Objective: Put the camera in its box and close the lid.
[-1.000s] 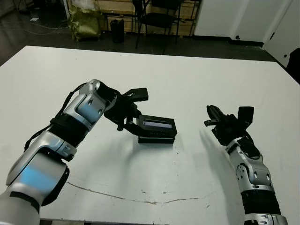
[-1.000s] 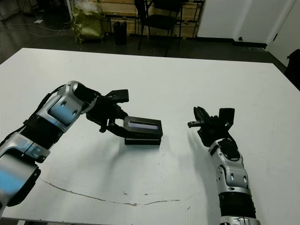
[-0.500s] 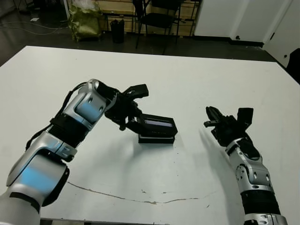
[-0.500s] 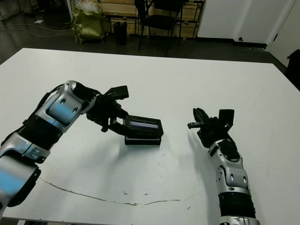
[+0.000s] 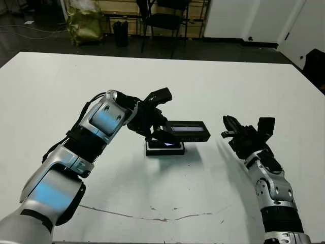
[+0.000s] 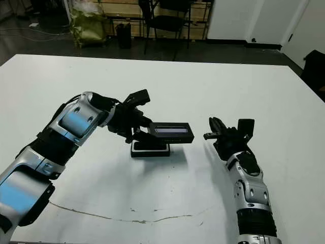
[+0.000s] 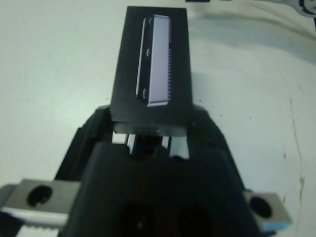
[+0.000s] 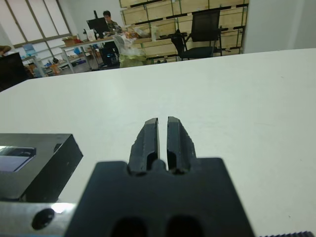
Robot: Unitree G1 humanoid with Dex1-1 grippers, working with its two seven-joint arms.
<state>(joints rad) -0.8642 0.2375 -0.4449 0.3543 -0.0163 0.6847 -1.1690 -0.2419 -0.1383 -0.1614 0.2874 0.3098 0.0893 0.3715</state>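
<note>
My left gripper [image 5: 156,130] is shut on one end of the lid [image 5: 188,130], a flat black cover with a pale strip. It holds the lid level, a little above the table. In the left wrist view the lid [image 7: 150,69] stretches away from the fingers. Under its near end the box [image 5: 163,148] rests on the table, with its white lining showing along the edge. The camera is hidden; only a dark interior with a small pale glint shows. My right gripper [image 5: 231,130] hovers to the right of the lid, shut on nothing.
The white table [image 5: 213,193] has a thin dark crack line [image 5: 152,217] near its front edge. Chairs and a yellow bag stand beyond the far edge. A person sits at a desk far behind in the right wrist view.
The lid lay tilted on the box before. My left gripper has lifted it off and carried it to the right, uncovering part of the box. The right arm has stayed put.
</note>
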